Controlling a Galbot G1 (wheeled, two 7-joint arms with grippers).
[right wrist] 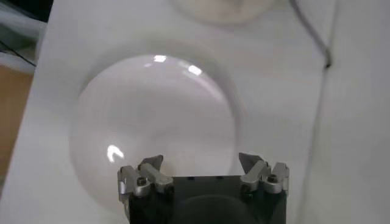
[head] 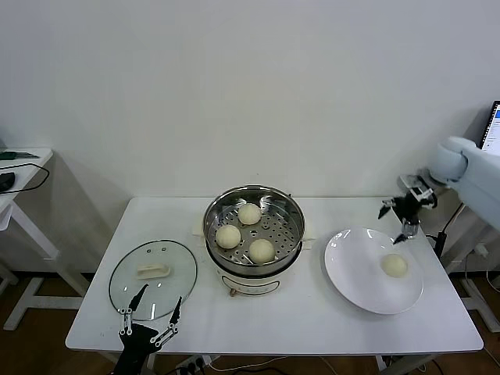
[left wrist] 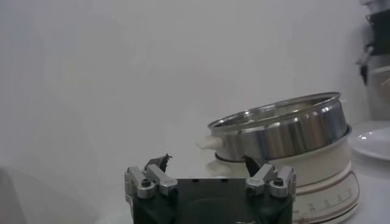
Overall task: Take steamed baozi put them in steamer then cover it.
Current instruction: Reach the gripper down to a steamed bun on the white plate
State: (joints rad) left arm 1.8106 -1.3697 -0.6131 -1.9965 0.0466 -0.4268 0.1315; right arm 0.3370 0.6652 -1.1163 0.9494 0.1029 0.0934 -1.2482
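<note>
The right gripper (head: 397, 223) is held above the far edge of the white plate (head: 351, 262), at about one o'clock from the plate's centre, with its fingers spread wide and nothing between them. In the right wrist view the same gripper (right wrist: 202, 163) is seen open over the plate (right wrist: 122, 115). One steamed baozi (head: 394, 265) is left on the plate, just right of its centre and apart from the fingers.

At nine o'clock from the plate the steamer (head: 291, 215) is placed at the middle of the white table (head: 312, 320), and three buns (head: 248, 232) are seen on its perforated tray. The steamer is uncovered.

At nine o'clock from the steamer the cover (head: 153, 278) is laid flat on the table, handle up. The left gripper (head: 150, 308) is positioned at the cover's near rim, at six o'clock, fully open and empty. In the left wrist view the left gripper (left wrist: 206, 162) is shown with the steamer's steel wall (left wrist: 286, 131) beyond it.
</note>
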